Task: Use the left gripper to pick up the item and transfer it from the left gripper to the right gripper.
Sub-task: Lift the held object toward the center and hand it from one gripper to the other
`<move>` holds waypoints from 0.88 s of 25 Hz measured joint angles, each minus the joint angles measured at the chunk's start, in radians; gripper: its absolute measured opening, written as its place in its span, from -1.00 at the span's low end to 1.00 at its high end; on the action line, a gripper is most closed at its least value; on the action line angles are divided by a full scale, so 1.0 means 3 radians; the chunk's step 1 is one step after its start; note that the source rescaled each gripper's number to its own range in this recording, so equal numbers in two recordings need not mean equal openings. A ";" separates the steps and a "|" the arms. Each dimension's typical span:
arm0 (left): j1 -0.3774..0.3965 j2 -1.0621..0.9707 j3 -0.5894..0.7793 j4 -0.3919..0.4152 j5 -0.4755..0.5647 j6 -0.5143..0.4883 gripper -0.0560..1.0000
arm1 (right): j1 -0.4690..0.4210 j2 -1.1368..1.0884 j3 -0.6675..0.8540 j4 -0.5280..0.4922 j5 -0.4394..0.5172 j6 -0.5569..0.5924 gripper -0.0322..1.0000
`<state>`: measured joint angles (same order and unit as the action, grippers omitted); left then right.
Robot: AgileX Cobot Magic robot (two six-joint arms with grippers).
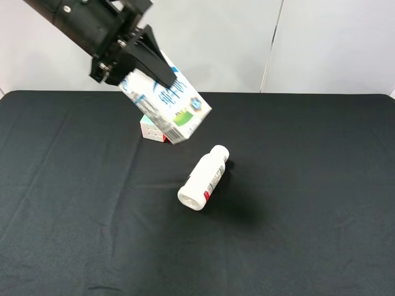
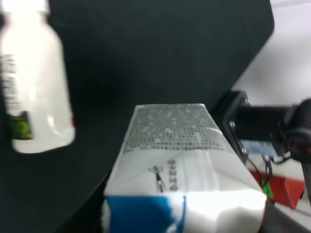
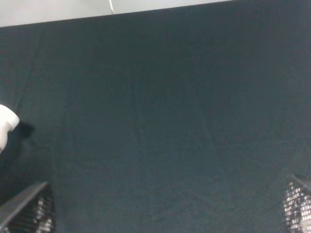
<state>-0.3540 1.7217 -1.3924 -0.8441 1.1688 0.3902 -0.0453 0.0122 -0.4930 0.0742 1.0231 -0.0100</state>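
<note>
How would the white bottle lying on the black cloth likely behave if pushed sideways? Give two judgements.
The white bottle lies on its side and looks round, so it would probably roll. Its smooth plastic surface may prove slippery.

Black two-finger left gripper point(image 1: 155, 69) on its black jointed arm point(image 1: 80, 21), entering at upper left of the high view, slanted downward, clamped on a white gable-top carton point(image 1: 176, 108). Black two-finger right gripper point(image 3: 163, 211): textured fingertips point(image 3: 31, 211) spread wide, holding nothing.

Open over the black cloth point(image 1: 308, 216) at right and along the near edge. Blocked mid-table by a white bottle point(image 1: 203, 177) lying flat, and far left by a puzzle cube point(image 1: 148, 128) under the tilted carton point(image 1: 176, 108) in the left gripper point(image 1: 148, 77).
</note>
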 joint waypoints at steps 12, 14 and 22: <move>-0.0477 0.0000 0.0000 -0.0328 0.0000 0.0503 -0.89 | 0.0000 0.0045 0.0000 0.0000 0.0000 0.0000 0.99; -0.0493 0.0000 0.0003 -0.0331 0.0000 0.0543 -0.89 | 0.0000 0.0090 0.0000 0.0017 0.0000 0.0000 0.99; -0.0493 0.0000 0.0003 -0.0331 0.0000 0.0558 -0.89 | 0.0126 0.0712 -0.0422 0.0369 -0.0017 -0.0321 0.99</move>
<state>-0.5019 1.7217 -1.3916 -0.9436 1.1688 0.5576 -0.0074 0.2257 -0.6196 0.1849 1.0180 -0.1063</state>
